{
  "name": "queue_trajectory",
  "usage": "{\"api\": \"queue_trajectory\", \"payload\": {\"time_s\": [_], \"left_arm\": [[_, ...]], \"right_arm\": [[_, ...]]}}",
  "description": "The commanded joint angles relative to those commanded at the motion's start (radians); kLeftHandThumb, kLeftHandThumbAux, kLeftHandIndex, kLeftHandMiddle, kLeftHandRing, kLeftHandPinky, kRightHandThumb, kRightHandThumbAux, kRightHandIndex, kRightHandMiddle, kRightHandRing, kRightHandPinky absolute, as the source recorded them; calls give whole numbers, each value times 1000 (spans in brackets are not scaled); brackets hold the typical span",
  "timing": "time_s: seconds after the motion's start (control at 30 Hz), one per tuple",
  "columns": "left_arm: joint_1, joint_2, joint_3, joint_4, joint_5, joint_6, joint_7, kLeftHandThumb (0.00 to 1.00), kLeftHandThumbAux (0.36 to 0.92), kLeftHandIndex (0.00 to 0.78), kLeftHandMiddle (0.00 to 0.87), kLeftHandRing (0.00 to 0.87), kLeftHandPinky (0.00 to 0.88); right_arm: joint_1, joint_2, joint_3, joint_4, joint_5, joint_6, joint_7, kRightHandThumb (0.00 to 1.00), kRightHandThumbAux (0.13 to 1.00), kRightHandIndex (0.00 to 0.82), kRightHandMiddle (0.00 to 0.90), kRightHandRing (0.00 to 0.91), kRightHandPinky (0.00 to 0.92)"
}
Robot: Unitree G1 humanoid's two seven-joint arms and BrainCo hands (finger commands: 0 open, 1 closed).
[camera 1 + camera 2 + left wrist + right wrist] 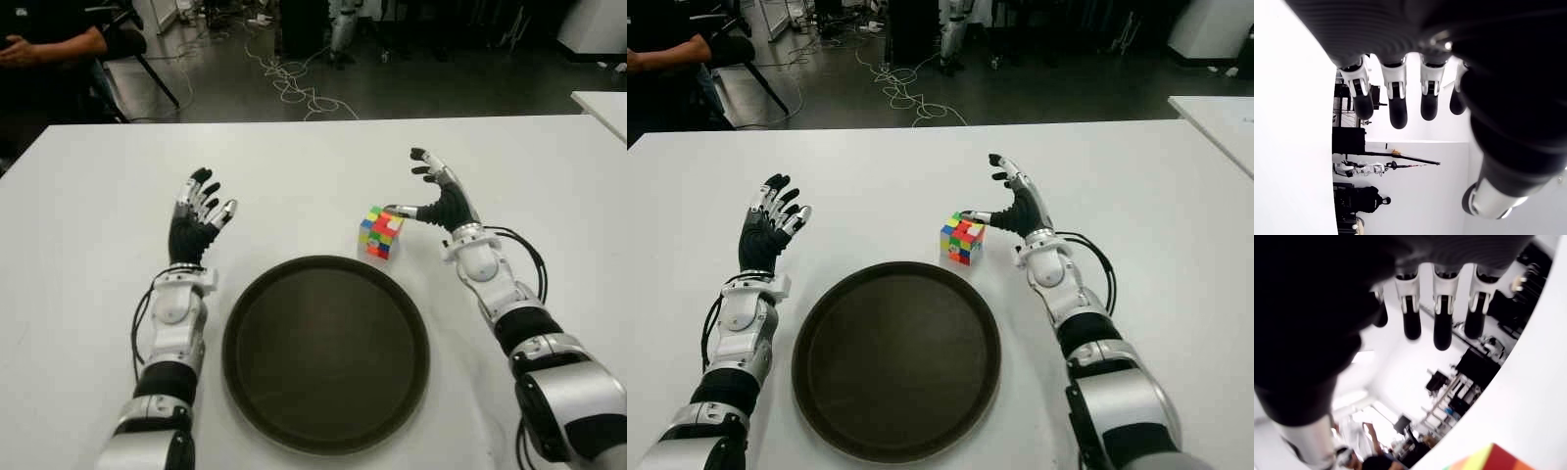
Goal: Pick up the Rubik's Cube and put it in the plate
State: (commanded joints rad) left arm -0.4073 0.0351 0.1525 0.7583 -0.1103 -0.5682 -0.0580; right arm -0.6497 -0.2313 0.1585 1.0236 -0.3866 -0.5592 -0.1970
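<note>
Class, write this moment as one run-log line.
right hand: open, thumb by Rubik's Cube | cube: on table, beyond plate | left hand: open, left of plate

You've got one white table (294,166) carrying everything. Directly on it: a round dark plate (325,352) at the near edge, roughly centred in front of the robot, and the Rubik's Cube (381,232) just beyond the plate's far right rim, close to it but apart, standing flat on the tabletop. A second white table (607,108) shows at the far right, separated by floor.
</note>
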Motion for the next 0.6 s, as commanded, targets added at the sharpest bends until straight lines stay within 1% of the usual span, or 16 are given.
{"api": "queue_trajectory", "payload": {"time_s": [0.1,0.27,0.43,0.6], "left_arm": [[1,-1,-1,-4,2,1,0,16,780,44,111,96,94],[4,0,-2,-15,-1,15,-6,6,774,43,112,97,95],[8,1,-5,-26,5,29,-2,0,778,41,108,93,89],[11,-1,-5,-34,7,33,5,0,781,51,122,107,102]], "right_arm": [[-2,-10,22,1,-17,2,-1,0,707,54,74,104,130],[2,-20,61,-16,-52,40,15,0,650,10,14,23,56],[10,-25,82,-45,-63,82,45,0,600,1,2,3,13],[14,-31,95,-64,-74,112,54,0,592,0,0,0,1]]}}
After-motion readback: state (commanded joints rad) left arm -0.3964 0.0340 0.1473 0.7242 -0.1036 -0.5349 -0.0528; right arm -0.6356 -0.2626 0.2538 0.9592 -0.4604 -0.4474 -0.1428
